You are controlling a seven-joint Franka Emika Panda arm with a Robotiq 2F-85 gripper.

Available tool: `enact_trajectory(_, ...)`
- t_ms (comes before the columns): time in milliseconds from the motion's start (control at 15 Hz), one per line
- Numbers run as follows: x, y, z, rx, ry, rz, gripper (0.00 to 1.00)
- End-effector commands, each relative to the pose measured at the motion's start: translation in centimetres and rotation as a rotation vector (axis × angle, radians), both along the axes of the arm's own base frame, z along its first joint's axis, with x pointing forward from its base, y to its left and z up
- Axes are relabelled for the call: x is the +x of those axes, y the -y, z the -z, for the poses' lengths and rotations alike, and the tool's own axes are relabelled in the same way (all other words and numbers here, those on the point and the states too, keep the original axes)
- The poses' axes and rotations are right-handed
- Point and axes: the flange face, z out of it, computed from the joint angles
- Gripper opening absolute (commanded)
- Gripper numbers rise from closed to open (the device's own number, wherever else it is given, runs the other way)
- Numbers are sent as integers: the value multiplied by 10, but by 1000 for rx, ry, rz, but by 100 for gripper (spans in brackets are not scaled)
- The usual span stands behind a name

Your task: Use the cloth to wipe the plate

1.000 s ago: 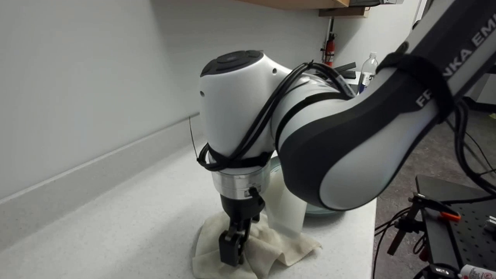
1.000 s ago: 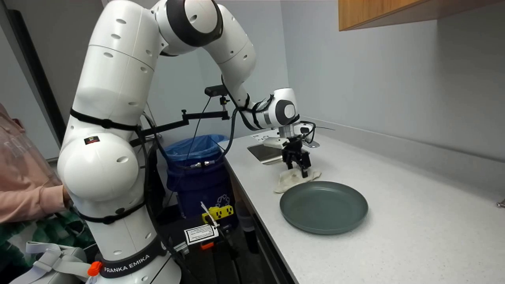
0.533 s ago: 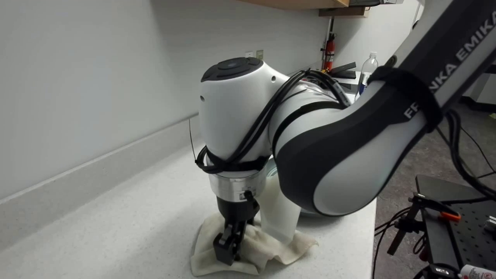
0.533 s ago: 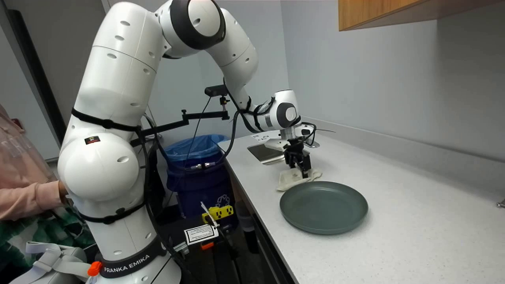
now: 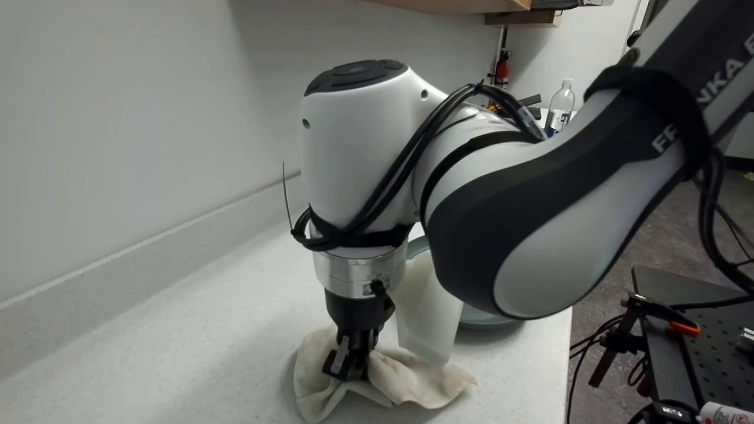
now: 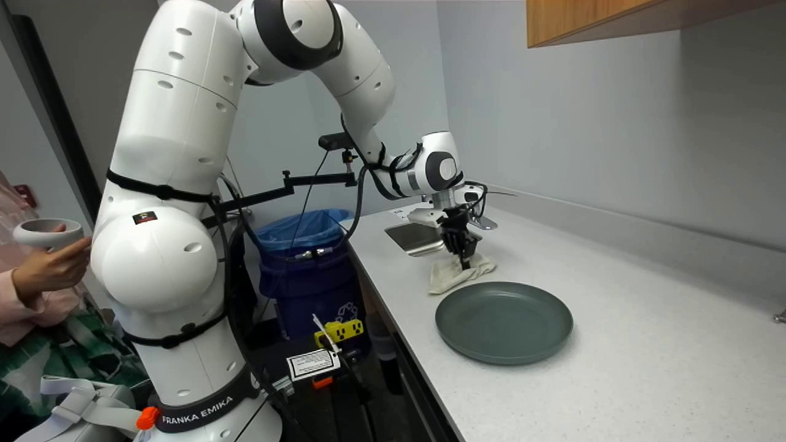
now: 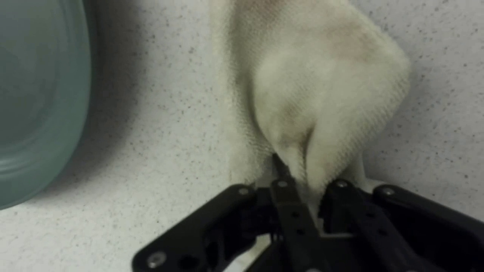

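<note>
The cream cloth (image 7: pixel 329 71), with faint brownish stains, lies crumpled on the white counter. My gripper (image 7: pixel 308 185) is shut on a pinched fold of it, which puffs up ahead of the fingers (image 7: pixel 281 170) in the wrist view. In both exterior views the gripper (image 5: pixel 353 365) points down into the cloth (image 5: pixel 406 377), whose outer parts still rest on the counter. The round grey-green plate (image 6: pixel 503 322) lies flat beside the cloth (image 6: pixel 445 276), a narrow strip of counter between them in the wrist view. My arm hides much of the plate (image 5: pixel 486 318) in an exterior view.
A steel sink (image 6: pixel 414 238) is set into the counter beyond the gripper. The wall (image 5: pixel 135 118) runs along one long side, with a wooden cabinet (image 6: pixel 602 21) overhead. Off the opposite edge stands a blue bin (image 6: pixel 307 270). A person's hand (image 6: pixel 52 267) holds a controller.
My gripper has closed, drawing the cloth into a bunch between its fingers. The arm dipped slightly, then rose a little. The person's hand with the controller has come up into view.
</note>
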Motion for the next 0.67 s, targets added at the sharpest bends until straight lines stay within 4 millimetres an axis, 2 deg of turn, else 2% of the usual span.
enact_trajectory(0,-28,18,-31,25,12,15,0)
enact_trajectory(67,-35,25,-37,10,16,24,3)
enact_trajectory(467,-73,80,-78,-81,87,153,3)
enact_trajectory(600,-83,88,-93,-80,120,221,3)
